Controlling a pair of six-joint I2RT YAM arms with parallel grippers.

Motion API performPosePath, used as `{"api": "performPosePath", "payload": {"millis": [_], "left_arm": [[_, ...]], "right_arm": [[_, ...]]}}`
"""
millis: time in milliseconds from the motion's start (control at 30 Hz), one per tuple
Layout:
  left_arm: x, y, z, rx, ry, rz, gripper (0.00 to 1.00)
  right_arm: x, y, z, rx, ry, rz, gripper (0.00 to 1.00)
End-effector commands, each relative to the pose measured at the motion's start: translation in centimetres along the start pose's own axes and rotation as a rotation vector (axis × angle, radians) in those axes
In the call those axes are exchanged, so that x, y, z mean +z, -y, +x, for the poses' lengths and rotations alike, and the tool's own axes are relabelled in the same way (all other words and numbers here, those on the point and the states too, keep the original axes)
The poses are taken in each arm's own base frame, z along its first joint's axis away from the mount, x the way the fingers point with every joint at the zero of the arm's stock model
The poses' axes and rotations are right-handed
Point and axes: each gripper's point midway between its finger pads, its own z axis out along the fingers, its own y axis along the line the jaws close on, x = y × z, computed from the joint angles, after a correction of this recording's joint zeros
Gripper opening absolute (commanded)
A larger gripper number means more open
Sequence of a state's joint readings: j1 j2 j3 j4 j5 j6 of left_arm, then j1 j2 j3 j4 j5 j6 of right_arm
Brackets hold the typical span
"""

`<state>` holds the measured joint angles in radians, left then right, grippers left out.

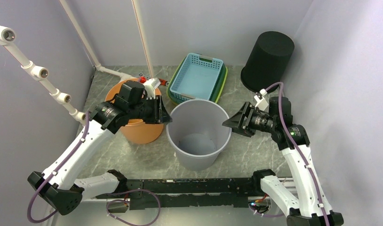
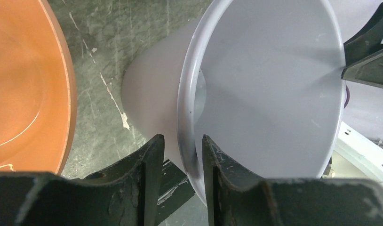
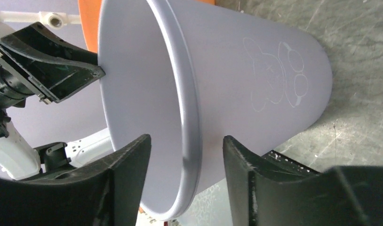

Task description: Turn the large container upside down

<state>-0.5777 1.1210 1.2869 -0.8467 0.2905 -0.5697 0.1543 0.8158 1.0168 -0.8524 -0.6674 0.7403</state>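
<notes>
left gripper (image 1: 167, 117) straddles grey bucket (image 1: 199, 162) rim at 9 o'clock, right gripper (image 1: 226, 123) straddles rim at 3 o'clock, jaws not touching

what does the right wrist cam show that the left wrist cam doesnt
Only the right wrist view: a cartoon outline embossed on the grey bucket's outer wall, and the left gripper at the far rim. Only the left wrist view: the inside of the orange bucket, and the right gripper at the far rim. Both: the grey bucket's rim passing between that camera's own fingers, and the marbled tabletop.
</notes>
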Motion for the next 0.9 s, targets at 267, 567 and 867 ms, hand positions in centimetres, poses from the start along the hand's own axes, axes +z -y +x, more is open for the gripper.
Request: {"api": "performPosePath", "payload": {"millis": [267, 567, 867], "left_arm": [[-1.7, 2.8, -1.5, 0.026, 0.061, 0.108, 0.76], [-3.1, 1.8, -3.1, -0.009, 0.168, 0.023, 0.94], [-4.1, 1.9, -2.0, 0.045, 0.166, 0.055, 0.95]], "right_arm": [[-1.7, 0.3, 1.1, 0.012, -0.049, 0.081, 0.89], [-1.1, -2.3, 1.4, 0.063, 0.083, -0.228, 1.00], [-0.1, -0.1, 2.9, 0.099, -0.003, -0.157, 0.77]]}}
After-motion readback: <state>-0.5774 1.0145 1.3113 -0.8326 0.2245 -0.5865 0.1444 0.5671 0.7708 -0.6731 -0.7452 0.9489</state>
